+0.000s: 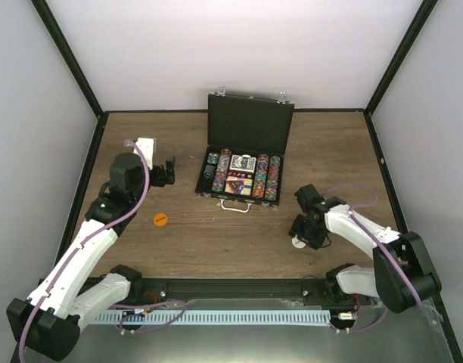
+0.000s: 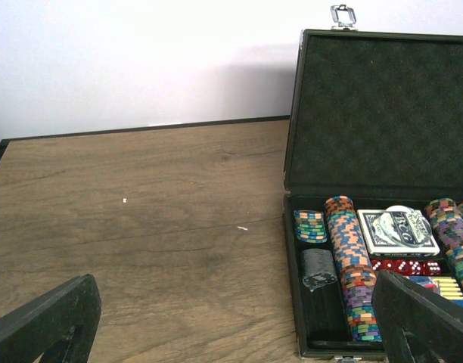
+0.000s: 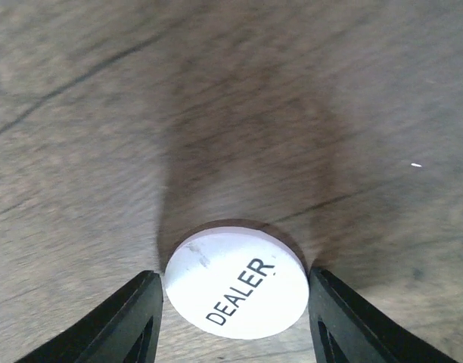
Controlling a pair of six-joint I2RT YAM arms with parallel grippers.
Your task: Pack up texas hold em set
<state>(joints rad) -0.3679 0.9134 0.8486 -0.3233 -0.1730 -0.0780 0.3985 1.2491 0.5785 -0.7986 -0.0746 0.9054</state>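
Right gripper clamped on the dealer button; case not yet shut

Nearest me on the right, the right gripper (image 1: pixel 302 236) points down at the table (image 1: pixel 216 249) with its two fingers pressed against either side of the white dealer disc (image 3: pixel 237 289). From where I stand I can see the disc is still resting on the wood. Over on the near left, an orange disc (image 1: pixel 160 219) lies loose on the table, well apart from everything else. Beyond it the left gripper (image 1: pixel 166 172) hangs with its fingers spread wide and nothing between them, facing the case from the left. At the far middle the black case (image 1: pixel 250 121) stands open, lid upright, with the chips (image 1: pixel 271 178) in rows and the card deck (image 2: pixel 398 231) already in their slots. By my reckoning most of the set is packed. The white disc, the orange disc and closing the lid remain.
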